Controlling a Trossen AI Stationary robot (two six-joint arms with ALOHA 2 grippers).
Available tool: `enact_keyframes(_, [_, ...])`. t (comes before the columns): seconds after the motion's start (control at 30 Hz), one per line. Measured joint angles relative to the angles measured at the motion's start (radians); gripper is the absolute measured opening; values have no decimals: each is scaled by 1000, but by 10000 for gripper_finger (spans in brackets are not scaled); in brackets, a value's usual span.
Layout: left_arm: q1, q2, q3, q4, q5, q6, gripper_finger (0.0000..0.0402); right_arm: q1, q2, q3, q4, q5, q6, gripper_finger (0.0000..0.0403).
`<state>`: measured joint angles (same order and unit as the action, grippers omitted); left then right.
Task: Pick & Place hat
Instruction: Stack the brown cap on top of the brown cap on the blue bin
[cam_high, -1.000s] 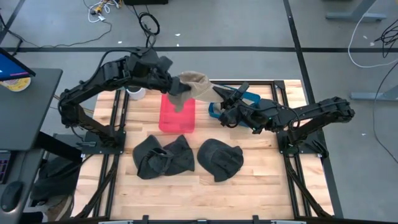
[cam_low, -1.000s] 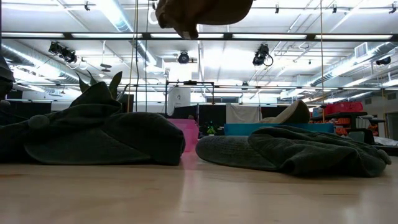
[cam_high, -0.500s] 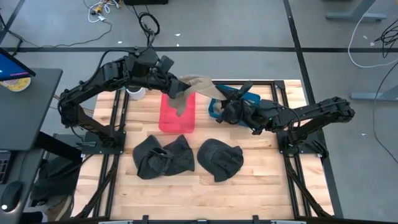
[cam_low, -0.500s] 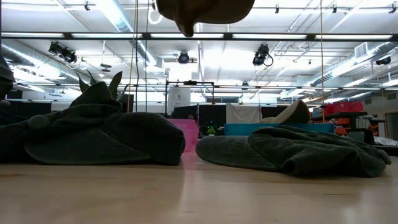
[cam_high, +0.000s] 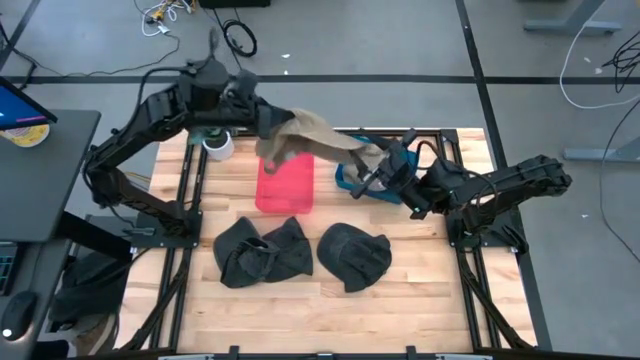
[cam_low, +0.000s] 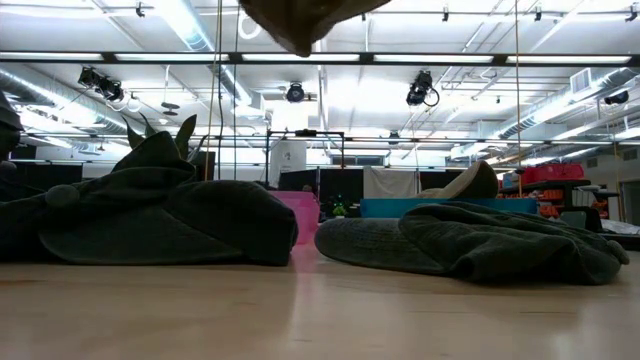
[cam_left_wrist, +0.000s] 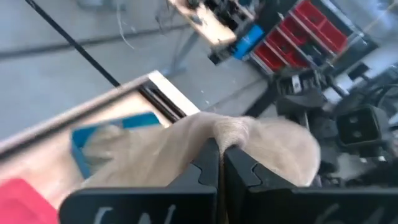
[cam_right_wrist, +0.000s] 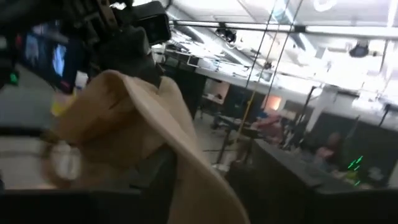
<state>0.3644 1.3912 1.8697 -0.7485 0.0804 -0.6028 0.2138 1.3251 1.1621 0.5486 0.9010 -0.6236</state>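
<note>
The pale wooden desk (cam_high: 400, 300) carries, near its front edge, two dark grey crumpled fabric hats (cam_high: 262, 250) and (cam_high: 354, 255), and toward the far edge a pink plastic bin (cam_high: 284, 185) with a blue plastic bin (cam_high: 352, 175) beside it. Above those bins hangs the tan soft fabric hat (cam_high: 318, 134), stretched between both arms. The left gripper (cam_left_wrist: 219, 163) is clamped tight on a fold of its crown, while the right gripper (cam_high: 375, 168) is opening at the hat's other end, letting go of the brim. The main risk, as I judge it, is uneven release: one arm letting go early would let the cloth swing and drape over a bin rim, or drop onto the desk instead.
</note>
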Motion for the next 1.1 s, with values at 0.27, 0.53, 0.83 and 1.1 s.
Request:
enact_keyframes(0.27, [26,-54,26,33,-139,161,2,0,0,1,-7,-2,290,228])
enact_keyframes(0.53, [-21,-123,26,117,-176,504,2,-62,-5,1,-187,-145,778,207])
enact_keyframes(0.83, [-78,-174,26,112,-177,620,2,-338,14,0,-277,-921,1561,184])
enact_keyframes(1.1, [-136,-184,26,89,-201,707,2,-455,16,1,-104,-1257,1982,176])
